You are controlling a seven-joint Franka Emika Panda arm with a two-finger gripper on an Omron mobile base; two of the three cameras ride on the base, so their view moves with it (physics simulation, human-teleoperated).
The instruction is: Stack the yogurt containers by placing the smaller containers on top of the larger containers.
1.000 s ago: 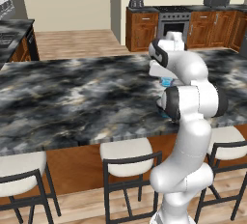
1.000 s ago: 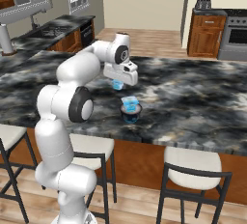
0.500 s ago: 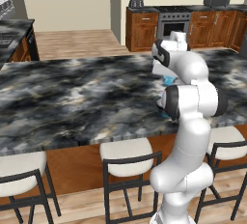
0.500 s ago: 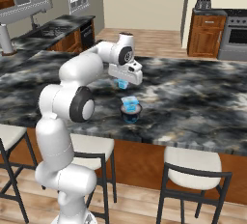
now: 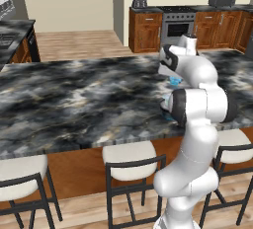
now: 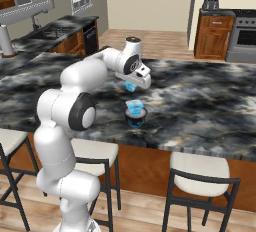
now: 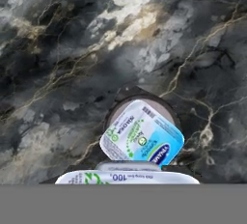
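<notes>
My gripper (image 6: 133, 84) hangs a little above the black marble island, shut on a light-blue yogurt cup (image 6: 129, 87). In the left base view that cup (image 5: 174, 80) peeks out beside the hand. Its whitish printed top (image 7: 126, 177) fills the bottom of the hand view and hides the fingertips. Just nearer the counter's front edge stands the wide dark-rimmed tub (image 6: 135, 121), with a second light-blue cup (image 6: 135, 108) on top of it. From the hand, this second cup (image 7: 142, 138) lies tilted on the tub's pale pinkish top (image 7: 157, 105).
The marble counter (image 6: 210, 106) stretches wide on both sides of the tub. Stools (image 6: 202, 176) stand along its front edge. A second counter with a sink area (image 6: 60, 26) runs at the far left, and wooden cabinets with a stove (image 5: 173, 25) line the back wall.
The gripper has carried its cup a short way right, closer to above the tub. The tub and the cup on it have not moved.
</notes>
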